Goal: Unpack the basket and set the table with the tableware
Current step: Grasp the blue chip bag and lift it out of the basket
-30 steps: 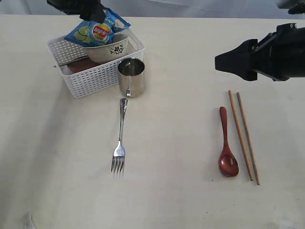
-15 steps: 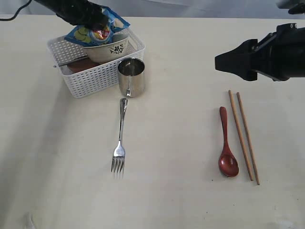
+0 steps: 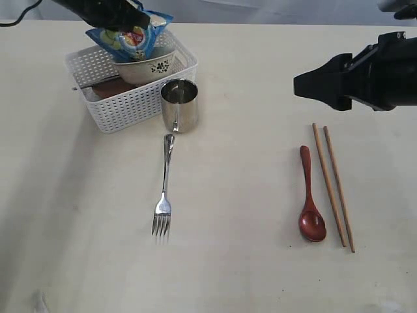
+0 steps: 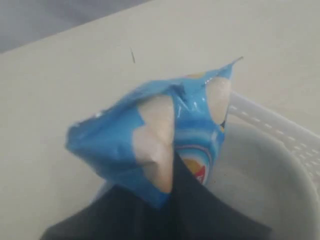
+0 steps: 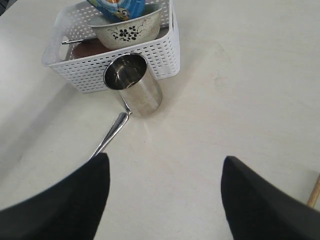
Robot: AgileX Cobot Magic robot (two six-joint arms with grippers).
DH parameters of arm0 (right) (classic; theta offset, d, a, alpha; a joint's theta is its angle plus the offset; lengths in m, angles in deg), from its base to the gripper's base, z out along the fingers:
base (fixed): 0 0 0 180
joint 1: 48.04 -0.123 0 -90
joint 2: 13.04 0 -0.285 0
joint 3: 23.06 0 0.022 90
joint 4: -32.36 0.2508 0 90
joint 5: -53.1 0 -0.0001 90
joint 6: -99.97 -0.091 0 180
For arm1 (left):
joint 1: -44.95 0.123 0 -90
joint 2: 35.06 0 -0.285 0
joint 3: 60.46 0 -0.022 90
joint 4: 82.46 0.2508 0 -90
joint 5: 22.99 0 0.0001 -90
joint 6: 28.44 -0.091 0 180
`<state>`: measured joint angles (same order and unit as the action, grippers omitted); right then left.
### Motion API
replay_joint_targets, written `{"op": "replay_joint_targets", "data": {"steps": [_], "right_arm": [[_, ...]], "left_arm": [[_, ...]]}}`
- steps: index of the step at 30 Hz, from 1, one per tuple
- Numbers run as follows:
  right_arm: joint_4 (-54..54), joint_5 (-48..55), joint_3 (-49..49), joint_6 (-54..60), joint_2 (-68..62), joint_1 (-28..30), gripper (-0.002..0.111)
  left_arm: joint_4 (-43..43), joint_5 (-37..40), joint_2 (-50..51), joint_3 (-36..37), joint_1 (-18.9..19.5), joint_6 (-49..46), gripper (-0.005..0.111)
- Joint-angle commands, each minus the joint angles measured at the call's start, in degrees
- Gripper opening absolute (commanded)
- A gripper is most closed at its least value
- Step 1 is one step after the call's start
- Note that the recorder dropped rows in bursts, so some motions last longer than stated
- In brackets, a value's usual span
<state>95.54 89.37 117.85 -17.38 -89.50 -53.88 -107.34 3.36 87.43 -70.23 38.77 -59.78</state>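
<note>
1. Left wrist view: my left gripper point(image 4: 172, 202) pinches the blue chip bag point(image 4: 125, 145), its logo too creased to read.
2. The bag hangs over the floral bowl point(image 3: 148, 68) in the white basket point(image 3: 124, 107).
3. My right gripper point(image 5: 165, 195) gapes wide, empty.

A white lattice basket point(image 3: 124, 107) sits at the far left of a pale cream table point(image 3: 247, 274). Inside it, a cream floral bowl point(image 3: 153, 68) stands upright beside a reddish-brown plate point(image 3: 107, 89), which has a thin silver utensil point(image 3: 91, 83) lying across it. A steel cup point(image 3: 179, 104) stands upright just beside the basket's front wall. A silver fork point(image 3: 164, 189) lies below the cup, its tines pointing away from the cup. Well to the right, a dark red spoon point(image 3: 310, 195) lies beside two wooden chopsticks point(image 3: 332, 186).
</note>
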Motion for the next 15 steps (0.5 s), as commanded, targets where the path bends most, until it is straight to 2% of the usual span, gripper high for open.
{"op": "replay_joint_targets", "data": {"steps": [1,5,9,13,15], "right_arm": [[-0.06,0.13,0.34,0.43,0.0,0.31,0.061],[-0.06,0.13,0.34,0.43,0.0,0.31,0.061],[-0.06,0.13,0.34,0.43,0.0,0.31,0.061],[-0.06,0.13,0.34,0.43,0.0,0.31,0.061],[-0.06,0.12,0.34,0.18,0.0,0.31,0.061]], "left_arm": [[0.05,1.82,-4.65,-0.21,0.23,0.53,0.0],[0.05,6.09,-9.79,-0.21,0.23,0.53,0.0],[-2.5,15.45,-14.32,-0.21,0.23,0.53,0.0],[-8.98,28.41,-17.47,0.28,0.23,-1.89,0.0],[-14.48,32.4,-18.16,2.16,0.08,-5.25,0.0]]}}
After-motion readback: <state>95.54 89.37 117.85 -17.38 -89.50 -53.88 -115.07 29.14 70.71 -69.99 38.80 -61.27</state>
